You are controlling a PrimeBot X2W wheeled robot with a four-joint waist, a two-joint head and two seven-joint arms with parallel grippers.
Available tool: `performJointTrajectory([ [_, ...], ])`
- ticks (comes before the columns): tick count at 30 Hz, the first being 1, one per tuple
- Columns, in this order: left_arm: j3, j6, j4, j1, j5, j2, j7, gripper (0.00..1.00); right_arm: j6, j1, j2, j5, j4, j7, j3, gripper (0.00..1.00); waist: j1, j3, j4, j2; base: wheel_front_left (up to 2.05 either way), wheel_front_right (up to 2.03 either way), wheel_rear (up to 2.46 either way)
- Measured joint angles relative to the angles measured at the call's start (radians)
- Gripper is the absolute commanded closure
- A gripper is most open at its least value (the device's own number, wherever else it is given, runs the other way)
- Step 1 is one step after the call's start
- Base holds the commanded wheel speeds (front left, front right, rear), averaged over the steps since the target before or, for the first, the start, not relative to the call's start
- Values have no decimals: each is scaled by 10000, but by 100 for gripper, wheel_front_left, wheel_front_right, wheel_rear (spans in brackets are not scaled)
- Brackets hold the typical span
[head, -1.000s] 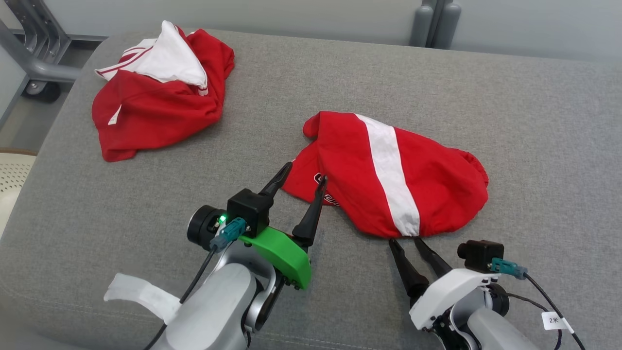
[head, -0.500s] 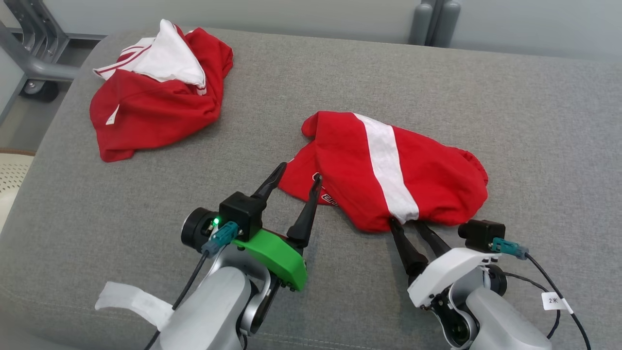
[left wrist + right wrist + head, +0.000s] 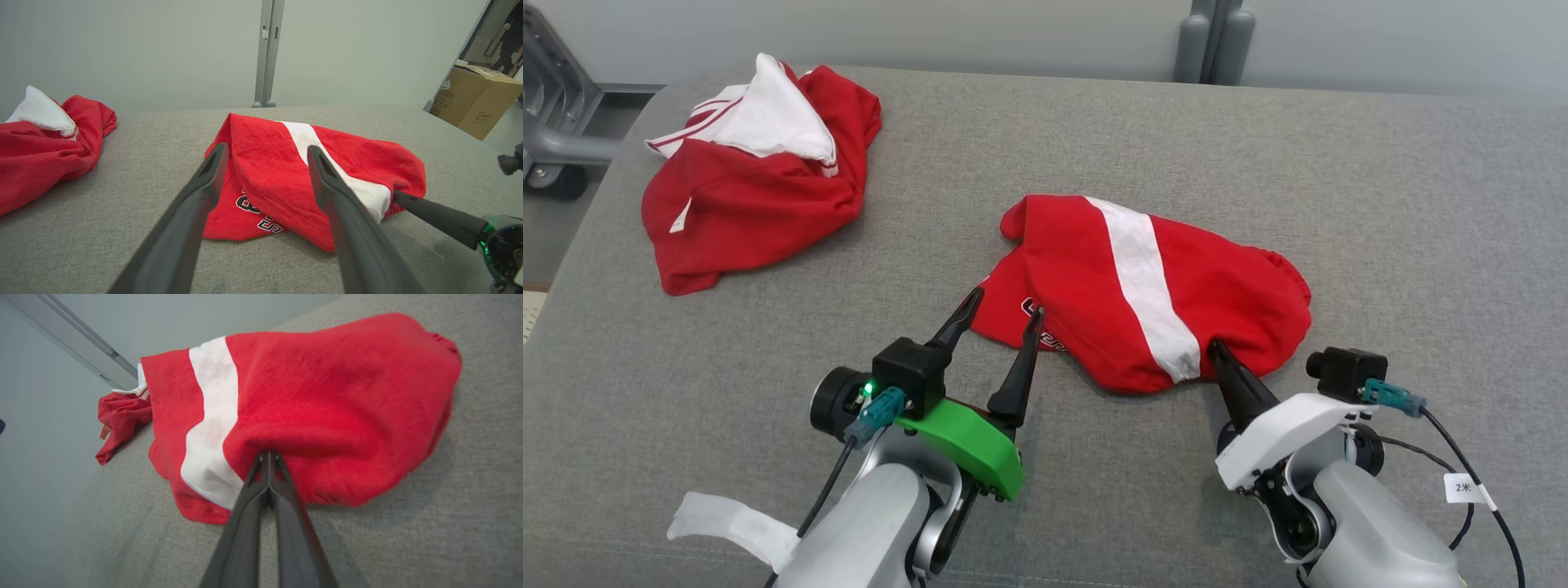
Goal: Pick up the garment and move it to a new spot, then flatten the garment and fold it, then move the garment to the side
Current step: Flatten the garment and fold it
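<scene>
Asker: Where does the garment lie?

Me: The garment point(image 3: 1094, 269) lies in a loose heap near the middle of the grey cushion point(image 3: 1380, 204), just in front of my two arms. It is red, with one white band point(image 3: 1147, 286) across it.

Asker: And your right jaws?

Me: My right gripper point(image 3: 1215, 351) has its two fingers pressed together, with no gap between them, at the near edge of the garment, just to the right of the white band. The red cloth puckers around the tips (in my right wrist view they go a little into the fold), so I push into the cloth there. The rest of the garment rests on the cushion.

Asker: And the left ones?

Me: My left gripper point(image 3: 1005, 304) stands wide open and holds nothing. Its fingers point at the near left corner of the garment, where black and white letters point(image 3: 245, 203) are printed. One finger is beside the left edge and the other is over the red cloth. Whether the tips touch the cloth, I cannot tell.

Asker: What else is around?

Me: A second garment point(image 3: 752, 196), also red and white, is bunched at the far left of the cushion, well apart from the first one. Behind the cushion stands a grey post point(image 3: 1213, 41). In my left wrist view a cardboard box point(image 3: 476, 98) is at the far right.
</scene>
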Motion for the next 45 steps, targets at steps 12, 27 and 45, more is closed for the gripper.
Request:
performJointTrajectory([
  [12,230,79,-228,192,86,19,0,0,-174,-149,6,-911,-715,-12,-859,77,0,-64,-468,0,0,0,0],
  [27,12,81,-330,290,150,-13,0,0,-79,295,-54,-2598,-940,-13,71,0,0,2,-681,0,0,0,0],
  [45,-12,81,-401,289,159,-59,0,0,-353,-347,-360,-4376,100,-13,941,0,0,337,181,0,0,0,0],
])
